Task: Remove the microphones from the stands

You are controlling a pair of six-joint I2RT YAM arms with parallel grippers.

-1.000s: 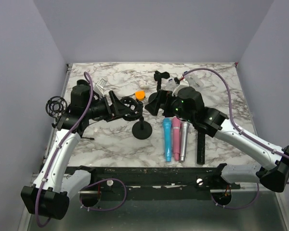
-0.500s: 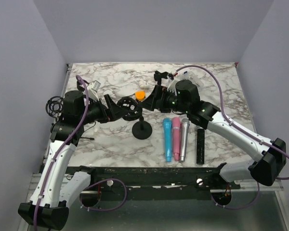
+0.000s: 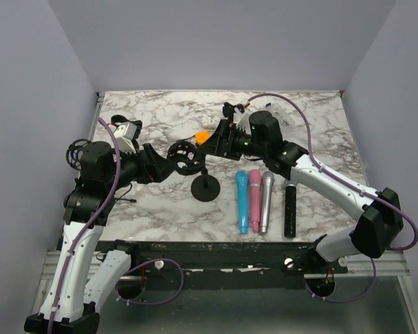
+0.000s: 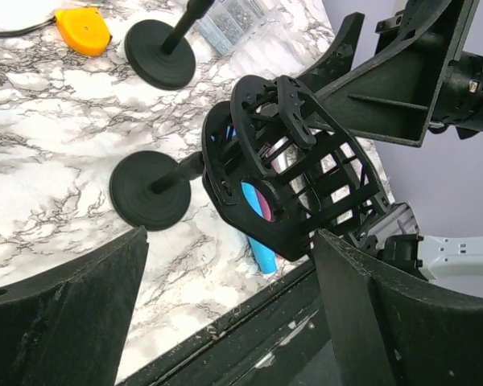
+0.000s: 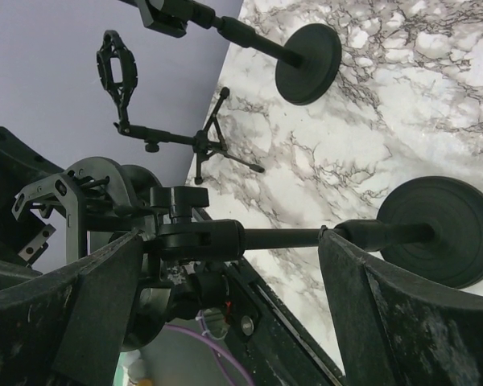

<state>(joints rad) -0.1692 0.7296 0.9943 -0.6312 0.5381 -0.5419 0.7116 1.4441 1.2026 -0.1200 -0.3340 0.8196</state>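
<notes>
while the black cylindrical microphone (image 3: 290, 210) lies flat near the front edge of the white marbled counter (image 3: 320, 139), the black round-based stand (image 3: 207, 188) rises at mid-counter. the left claw (image 4: 232, 237) gapes wide just short of its black cage mount (image 3: 183, 154); the right claw (image 5: 229, 236), equally wide, faces the rod (image 5: 282, 237).
</notes>
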